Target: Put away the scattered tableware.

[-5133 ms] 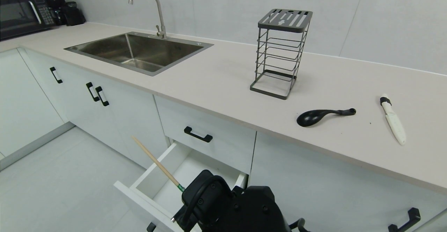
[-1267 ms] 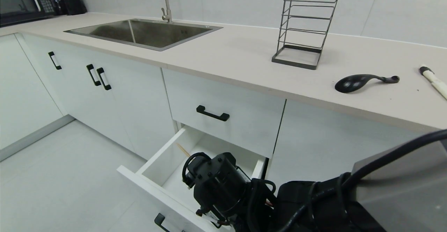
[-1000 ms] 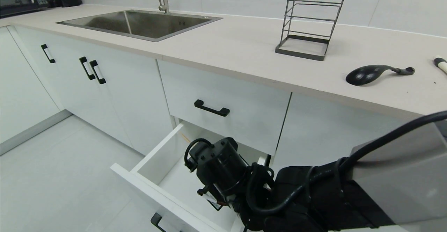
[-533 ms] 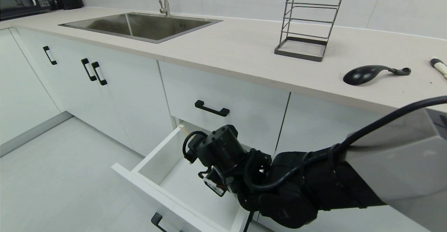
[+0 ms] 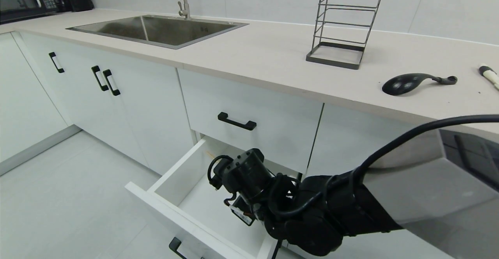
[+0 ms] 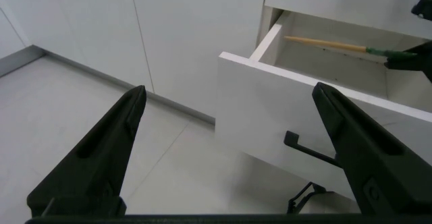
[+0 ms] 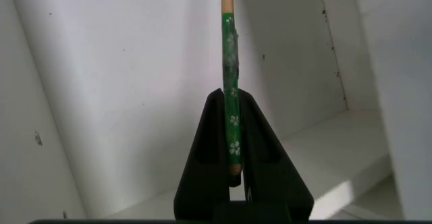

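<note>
Left gripper (image 6: 226, 106): I am keeping it low outside the cabinet, facing the drawer's front panel, fingers spread wide and carrying nothing.

Drawer (image 5: 163, 206): the lower one is standing pulled well out, and the drawer above it is sitting shut.

Right gripper (image 7: 233, 143): I am holding it inside the open drawer, its fingers pinched tight on the green patterned end of a wooden chopstick (image 7: 228, 42).

Chopstick: its bare wooden shaft is running from the gripper toward the drawer's left wall, near the back. I cannot tell whether the far tip is resting on the drawer floor.

Black spoon (image 5: 405, 82): it is lying on the countertop (image 5: 273, 60) near the front edge, toward the right end, with its handle pointing right.

White knife (image 5: 489, 73): it is lying further right on the countertop, well apart from the spoon, with only its black-banded end showing.

Wire rack (image 5: 331, 61): it is standing upright behind the spoon, nearer the back wall, with nothing in it.

Sink (image 5: 175, 45): it is sitting toward the far left of the countertop.

Progress: I am judging the job as early. The chopstick is inside the drawer but not yet let go. The spoon and knife are waiting on the countertop, so releasing here comes first, then two more fetches.
</note>
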Motion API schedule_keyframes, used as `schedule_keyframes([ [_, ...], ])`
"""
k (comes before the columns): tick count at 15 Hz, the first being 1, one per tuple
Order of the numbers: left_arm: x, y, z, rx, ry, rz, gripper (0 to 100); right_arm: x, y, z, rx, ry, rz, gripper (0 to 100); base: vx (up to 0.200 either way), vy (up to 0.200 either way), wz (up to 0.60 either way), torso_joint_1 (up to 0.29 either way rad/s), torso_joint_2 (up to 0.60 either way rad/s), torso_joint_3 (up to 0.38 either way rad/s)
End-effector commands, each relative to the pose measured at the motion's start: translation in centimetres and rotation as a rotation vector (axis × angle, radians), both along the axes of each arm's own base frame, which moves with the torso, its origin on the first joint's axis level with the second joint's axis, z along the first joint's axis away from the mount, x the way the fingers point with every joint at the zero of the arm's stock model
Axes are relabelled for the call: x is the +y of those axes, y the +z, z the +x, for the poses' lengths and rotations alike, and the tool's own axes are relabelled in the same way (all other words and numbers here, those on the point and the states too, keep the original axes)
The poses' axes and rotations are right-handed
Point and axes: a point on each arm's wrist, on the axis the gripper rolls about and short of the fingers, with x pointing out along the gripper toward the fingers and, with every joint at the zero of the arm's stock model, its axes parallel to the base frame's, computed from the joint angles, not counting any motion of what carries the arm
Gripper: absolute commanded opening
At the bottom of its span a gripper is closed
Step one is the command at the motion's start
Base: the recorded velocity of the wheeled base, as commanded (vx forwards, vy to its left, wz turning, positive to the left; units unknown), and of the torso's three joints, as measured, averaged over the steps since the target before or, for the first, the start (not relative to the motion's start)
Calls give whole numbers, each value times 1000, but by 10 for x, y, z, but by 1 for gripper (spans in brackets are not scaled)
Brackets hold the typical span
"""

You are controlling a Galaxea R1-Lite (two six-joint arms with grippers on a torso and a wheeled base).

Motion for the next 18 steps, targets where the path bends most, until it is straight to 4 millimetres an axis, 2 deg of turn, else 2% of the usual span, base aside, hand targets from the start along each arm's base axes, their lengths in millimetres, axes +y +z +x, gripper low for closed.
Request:
schedule_keyframes([
  [1, 0, 0, 0, 1, 0, -1, 100, 14, -26, 6, 26, -16, -2, 0, 0, 0, 0, 0, 0, 0],
  [7, 0, 0, 0, 1, 0, -1, 100, 23, -54, 17, 47, -30, -26, 0, 0, 0, 0, 0, 0, 0],
  [12, 0, 0, 0, 1, 0, -1, 100, 31, -65, 32, 41, -58, 2, 0, 0, 0, 0, 0, 0, 0],
  [18, 0, 0, 0, 1, 0, -1, 100, 37, -80, 38, 45, -61, -5, 0, 0, 0, 0, 0, 0, 0],
])
